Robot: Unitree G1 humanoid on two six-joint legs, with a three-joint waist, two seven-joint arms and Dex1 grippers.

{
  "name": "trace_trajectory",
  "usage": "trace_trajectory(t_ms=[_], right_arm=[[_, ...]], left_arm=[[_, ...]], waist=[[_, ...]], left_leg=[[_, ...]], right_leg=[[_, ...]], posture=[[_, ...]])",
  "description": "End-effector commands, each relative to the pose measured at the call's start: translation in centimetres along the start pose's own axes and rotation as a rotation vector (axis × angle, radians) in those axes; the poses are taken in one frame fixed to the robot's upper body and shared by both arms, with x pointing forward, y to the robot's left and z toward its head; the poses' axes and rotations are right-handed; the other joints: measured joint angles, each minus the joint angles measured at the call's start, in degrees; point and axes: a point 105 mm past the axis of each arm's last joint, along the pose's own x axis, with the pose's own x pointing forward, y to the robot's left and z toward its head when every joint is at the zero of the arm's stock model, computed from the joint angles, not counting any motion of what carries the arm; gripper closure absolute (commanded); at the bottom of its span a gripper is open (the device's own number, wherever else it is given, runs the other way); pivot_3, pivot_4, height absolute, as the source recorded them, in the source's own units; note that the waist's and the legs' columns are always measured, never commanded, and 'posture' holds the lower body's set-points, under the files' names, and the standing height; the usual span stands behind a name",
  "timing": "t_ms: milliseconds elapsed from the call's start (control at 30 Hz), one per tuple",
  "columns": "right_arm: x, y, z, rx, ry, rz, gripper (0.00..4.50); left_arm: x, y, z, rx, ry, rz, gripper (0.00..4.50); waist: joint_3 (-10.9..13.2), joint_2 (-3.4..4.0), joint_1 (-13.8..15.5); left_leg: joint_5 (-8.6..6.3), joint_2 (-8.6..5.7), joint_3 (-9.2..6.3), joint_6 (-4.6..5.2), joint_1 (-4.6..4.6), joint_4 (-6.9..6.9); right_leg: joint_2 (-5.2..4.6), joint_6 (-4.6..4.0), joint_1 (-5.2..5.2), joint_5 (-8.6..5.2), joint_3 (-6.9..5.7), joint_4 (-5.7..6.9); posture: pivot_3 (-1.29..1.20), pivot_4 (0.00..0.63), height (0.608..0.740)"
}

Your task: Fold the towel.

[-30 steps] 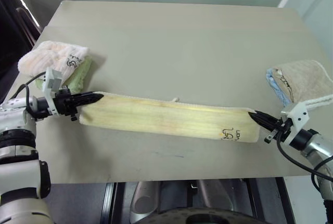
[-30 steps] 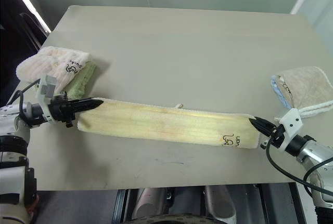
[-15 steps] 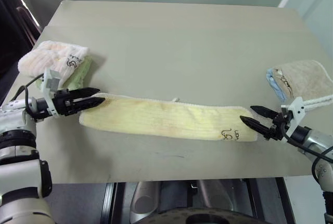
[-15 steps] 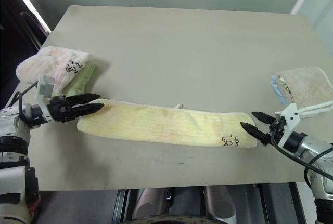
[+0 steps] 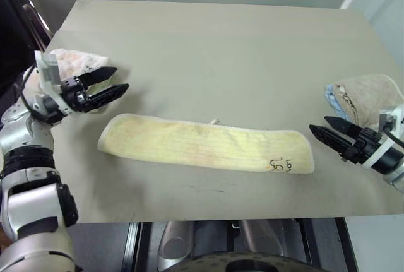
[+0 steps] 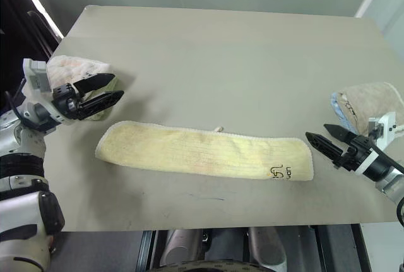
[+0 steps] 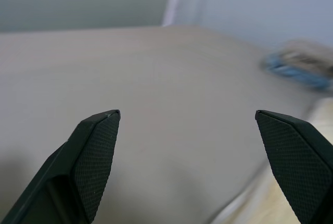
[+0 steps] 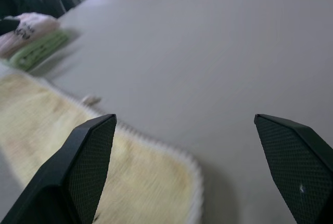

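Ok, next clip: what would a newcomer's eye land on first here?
The long pale yellow towel, lying as a narrow strip across the near part of the table. Then the two open hands, the left hand off its left end and the right hand off its right end, neither touching it.

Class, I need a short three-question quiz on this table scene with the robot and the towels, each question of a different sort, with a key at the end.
1. True or false: the left tool is clamped on the long pale yellow terry-cloth towel.
2. Multiple choice: the small dark printed mark on the pale yellow towel lies nearest to A) the left tool, B) the right tool, C) the table's far edge.
3. Fill in: the folded beige towel with light blue cloth lies on the robot's ____ side of the grey table.

Key: 1 false, both tools are open and clear of the towel; 2 B; 3 right.
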Motion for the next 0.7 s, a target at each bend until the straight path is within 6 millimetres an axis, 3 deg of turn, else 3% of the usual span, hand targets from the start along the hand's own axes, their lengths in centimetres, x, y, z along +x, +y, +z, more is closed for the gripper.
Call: trace_trajectory(t_ms=[33,100,267,433,567,700], right_arm=[[-0.6,0.9,0.3,0.143,0.008,0.012,0.02],[-1.1,1.6,0.1,0.246,0.010,0.029,0.02],[-1.8,1.9,0.2,0.435,-0.045,0.011,0.02],[-2.7,3.8,-1.6,0.632,-0.060,0.000,0.02],[-3.2,5.4,-2.9,0.669,-0.057,0.001,0.02],[-3.8,6.4,-4.2,0.710,-0.047,-0.016,0.02]], left_arm=[[2.2,-3.2,1.1,-0.031,-0.032,-0.184,0.00],[3.2,-5.3,0.5,-0.050,-0.010,-0.290,0.00],[4.6,-8.4,-1.4,-0.004,0.055,-0.413,0.00],[7.1,-11.7,-3.9,0.056,0.085,-0.517,0.00],[6.8,-13.1,-6.6,0.031,0.278,-0.580,0.00],[7.0,-13.4,-8.0,0.023,0.413,-0.561,0.00]], waist=[[0.00,0.00,-0.03],[0.01,0.01,-0.02],[0.01,0.00,0.06],[0.02,0.03,0.51],[0.02,0.03,0.33],[-0.02,0.10,0.21]], left_leg=[[0.00,0.00,0.01,0.01,0.01,0.00],[-0.01,0.00,0.05,0.02,0.02,-0.02],[-0.01,0.00,0.04,0.02,0.12,-0.15],[-0.02,-0.01,-0.10,0.05,0.16,-0.17],[-0.09,-0.01,-0.18,0.03,0.15,-0.22],[-0.23,-0.01,-0.19,0.00,0.14,-0.29]], right_leg=[[-0.01,0.01,0.00,0.00,0.01,-0.01],[-0.01,0.08,0.01,-0.04,0.05,-0.03],[-0.01,0.61,0.04,-0.36,0.08,-0.05],[-0.01,0.81,0.19,-0.49,0.11,-0.06],[0.03,0.85,0.26,-0.51,0.08,-0.20],[0.03,0.85,0.33,-0.50,0.07,-0.49]], posture=[[0.00,0.150,0.697],[0.00,0.150,0.697],[0.00,0.150,0.697],[0.00,0.150,0.697],[0.00,0.150,0.697],[0.00,0.150,0.697]])
